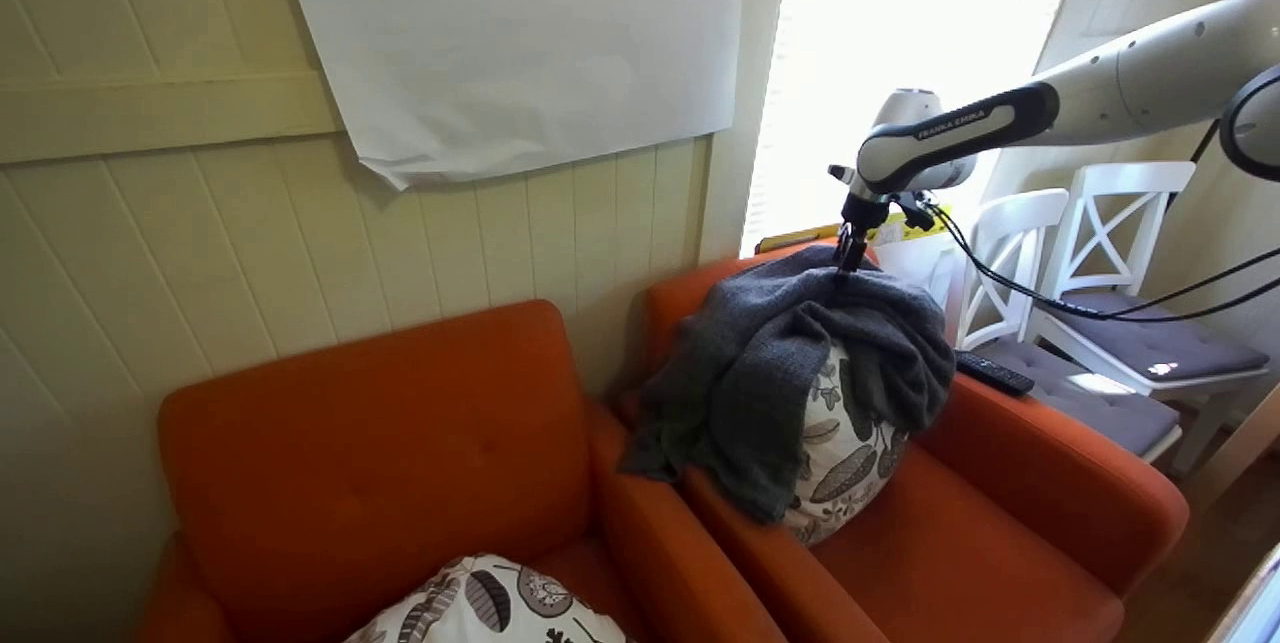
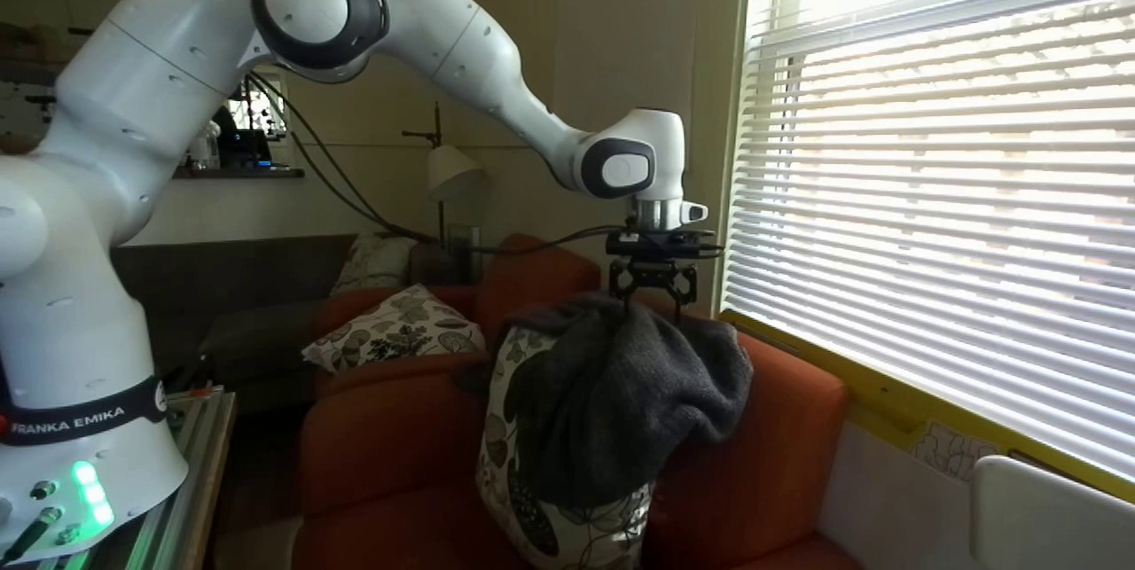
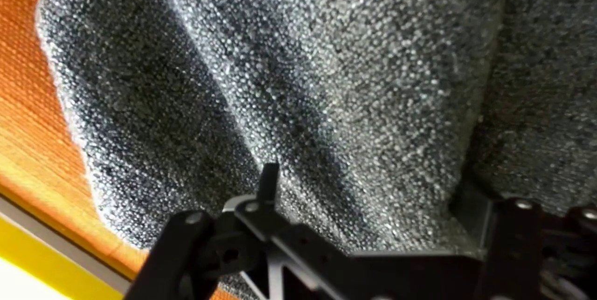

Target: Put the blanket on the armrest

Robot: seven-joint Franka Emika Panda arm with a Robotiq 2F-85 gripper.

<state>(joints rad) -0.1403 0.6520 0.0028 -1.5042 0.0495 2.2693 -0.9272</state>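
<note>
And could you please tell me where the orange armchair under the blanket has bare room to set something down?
Bare: the armrest forward of the remote, and the seat between that armrest and the patterned cushion. Crowded: toward the backrest, where the blanket drapes over the cushion beneath the open gripper.

In an exterior view I am getting white glare from the window [image 1: 905,23], the panelled wall [image 1: 300,253] lying dim at lower left.
</note>
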